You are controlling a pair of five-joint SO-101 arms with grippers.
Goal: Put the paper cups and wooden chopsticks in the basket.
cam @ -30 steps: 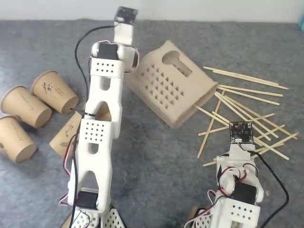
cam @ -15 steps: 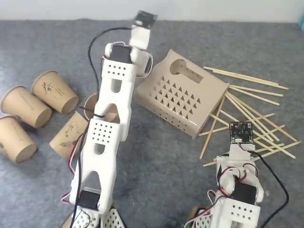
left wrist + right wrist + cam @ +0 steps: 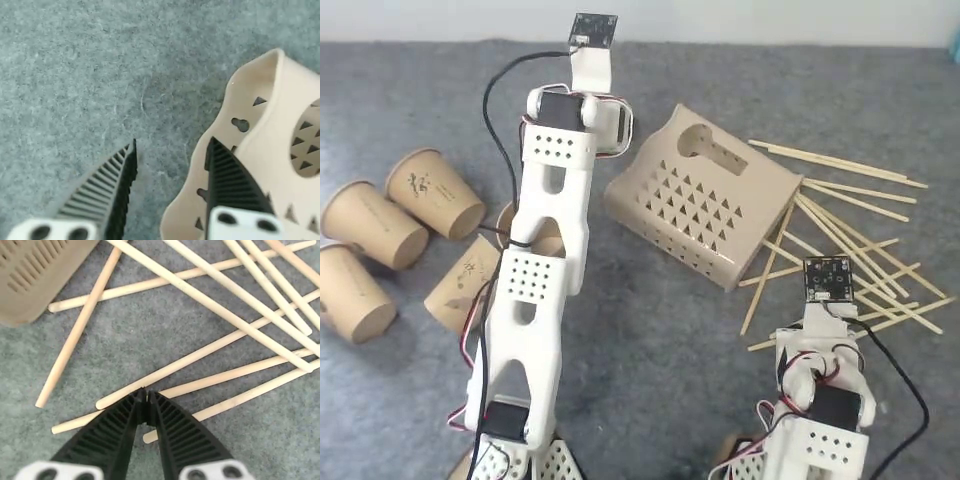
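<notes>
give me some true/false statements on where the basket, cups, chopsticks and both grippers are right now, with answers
1. The basket stands upright with cups inside. False: it lies tipped over, and the paper cups are on the carpet.
2. The left gripper is open beside the basket's rim. True.
3. The right gripper is shut on a chopstick. False: it is shut with nothing between its tips; the chopsticks lie on the carpet below.
4. Cups and chopsticks lie on opposite sides of the basket. True.
5. All the cups stand upright. False: they lie on their sides.
</notes>
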